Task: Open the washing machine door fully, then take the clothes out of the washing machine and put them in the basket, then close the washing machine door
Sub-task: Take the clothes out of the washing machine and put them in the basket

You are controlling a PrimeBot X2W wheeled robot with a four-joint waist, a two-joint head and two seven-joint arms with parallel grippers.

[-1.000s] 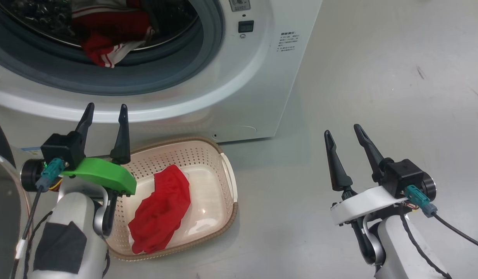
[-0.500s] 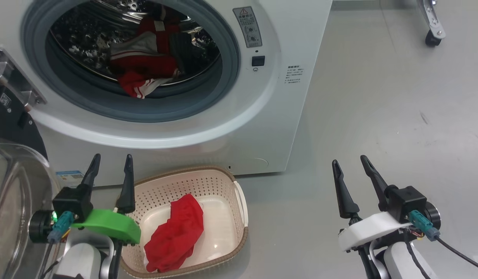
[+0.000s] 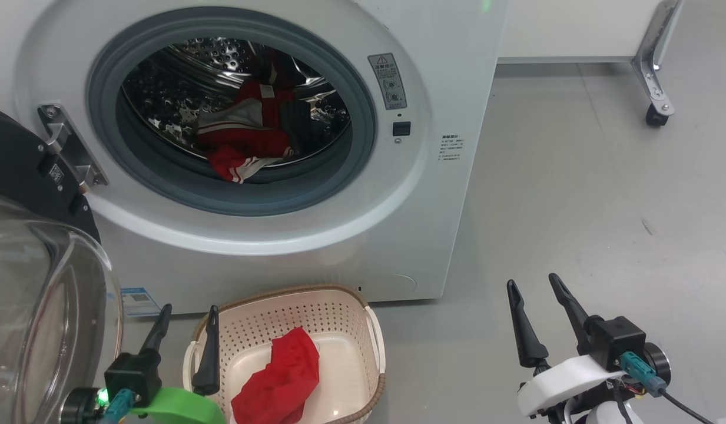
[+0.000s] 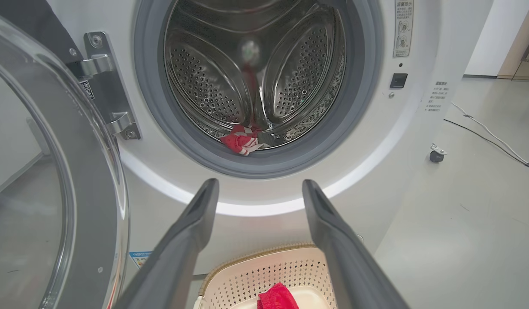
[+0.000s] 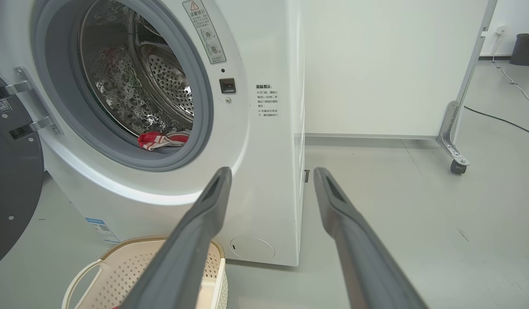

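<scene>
Step in hand: unloading, judged about halfway.

- Large round glossy black door with bulging glass window (image 3: 21, 247) stood swung wide at left of big white front-loading washing machine (image 3: 445, 70).
- Plain red garment (image 3: 280, 377) lay in small cream perforated basket (image 3: 292, 291), on floor (image 3: 574, 206) at foot of washer front.
- Red garment with white striped trim (image 3: 245, 147) lay at front lip of steel drum (image 3: 221, 59).
- Left gripper (image 3: 189, 309) hung near basket's left rim, jaws apart, empty.
- Right gripper (image 3: 532, 281) hung over floor right of washer, jaws apart, empty.

Next move likely called for reach into drum, pinch on striped cloth, lift over grey seal (image 3: 339, 176).

Count: one washer, one door, one basket, two garments, two grippers.
</scene>
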